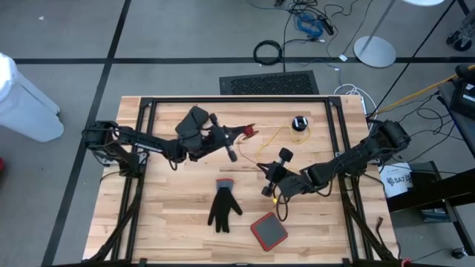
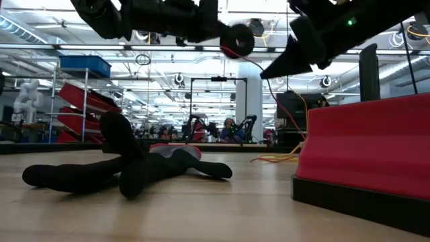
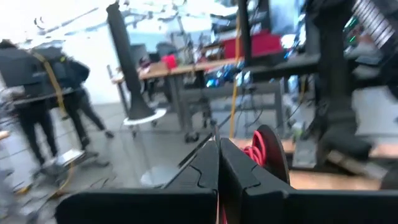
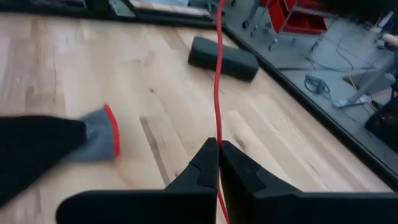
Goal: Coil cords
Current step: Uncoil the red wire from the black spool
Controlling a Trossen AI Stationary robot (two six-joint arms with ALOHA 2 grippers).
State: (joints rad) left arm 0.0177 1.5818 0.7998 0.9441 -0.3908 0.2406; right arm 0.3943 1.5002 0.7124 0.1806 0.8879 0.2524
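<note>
Above the table's middle, seen from overhead, the left gripper (image 1: 236, 145) is raised with its fingers pressed together on the rim of a small red spool (image 1: 247, 133). Its own wrist camera shows what the overhead camera cannot: the two dark fingers (image 3: 205, 169) meet with no gap, and the red spool (image 3: 264, 149) sits at their tips, with people standing in the room behind. Right of that gripper, a yellow cord (image 1: 278, 133) loops across the wood to a black round puck (image 1: 299, 123) near the table's far edge. The right gripper (image 1: 269, 175) sits just right of centre, jaws closed on a thin red cord. Its wrist camera resolves the strand: the red cord (image 4: 217, 87) runs straight out from between the closed fingers (image 4: 202, 165) across the boards. Beneath and between both grippers lies a black glove (image 1: 223, 206) with a grey, red-edged cuff; nearer the right gripper rests a red tray (image 1: 268, 230). The table-level camera shows the red cord (image 2: 259, 70) hanging slack between the two raised grippers, above the glove (image 2: 127, 168).
</note>
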